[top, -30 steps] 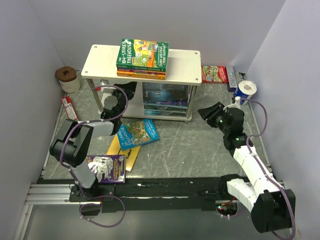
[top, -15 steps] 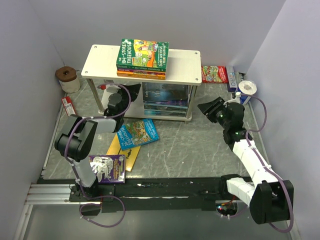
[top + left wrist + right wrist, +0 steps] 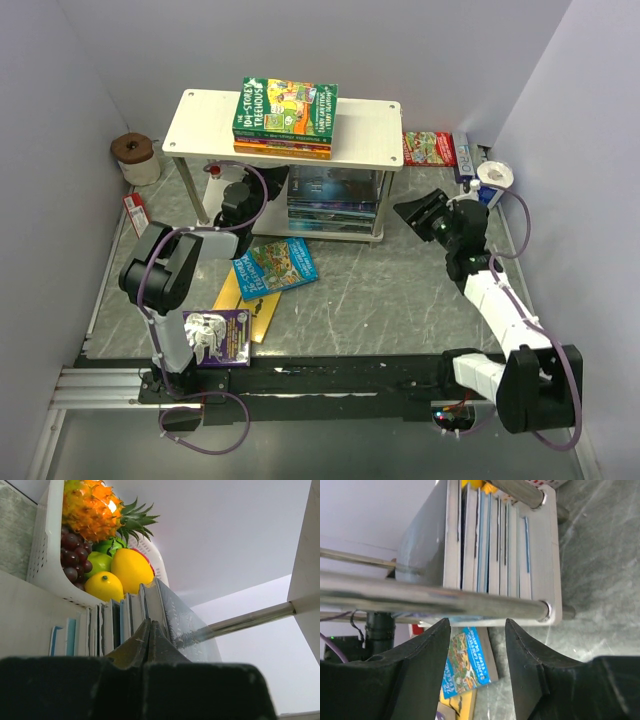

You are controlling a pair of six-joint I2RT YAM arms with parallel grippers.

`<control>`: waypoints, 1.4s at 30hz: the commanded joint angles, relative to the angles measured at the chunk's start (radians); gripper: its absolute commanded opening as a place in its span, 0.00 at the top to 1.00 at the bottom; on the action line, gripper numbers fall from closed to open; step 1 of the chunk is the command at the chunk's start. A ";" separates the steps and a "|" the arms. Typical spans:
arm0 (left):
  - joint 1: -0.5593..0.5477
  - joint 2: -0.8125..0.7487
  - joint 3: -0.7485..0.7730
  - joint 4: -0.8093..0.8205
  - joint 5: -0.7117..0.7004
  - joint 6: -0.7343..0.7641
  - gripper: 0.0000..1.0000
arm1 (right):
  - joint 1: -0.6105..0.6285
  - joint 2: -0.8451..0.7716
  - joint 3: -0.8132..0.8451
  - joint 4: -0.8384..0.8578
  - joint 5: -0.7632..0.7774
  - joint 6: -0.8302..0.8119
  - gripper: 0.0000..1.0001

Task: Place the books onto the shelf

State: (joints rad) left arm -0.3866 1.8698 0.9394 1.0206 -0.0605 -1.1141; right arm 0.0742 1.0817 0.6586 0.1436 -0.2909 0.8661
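— Books (image 3: 275,266) lie loose on the table (image 3: 400,290), just in front of the shelf (image 3: 370,135). How will they handle?
— Likely fairly thick, with some weight, and glossy. Pinch a lifted edge near the spine. Left claw (image 3: 150,630) is closed on nothing; right claw (image 3: 476,630) gapes empty beside the shelf.

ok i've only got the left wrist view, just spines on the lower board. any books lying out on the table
Observer: Yes, four: a blue book partly on a yellow book, a purple book beside the left arm, and a red book at the back right, beside the shelf.
Operator: where's the right claw
Observer: The right claw is open at the right end of the shelf, facing the lower stack.
Operator: top board bare?
Observer: No, a green book tops a small stack there.
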 commanded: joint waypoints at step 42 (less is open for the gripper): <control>-0.003 -0.736 -0.401 -0.547 -0.191 0.116 0.74 | 0.002 -0.388 -0.336 -0.044 -0.117 -0.005 0.43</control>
State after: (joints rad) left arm -0.3828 1.2770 0.5823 0.7208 -0.1734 -1.0294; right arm 0.0086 0.7303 0.3565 0.1379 -0.3908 0.9199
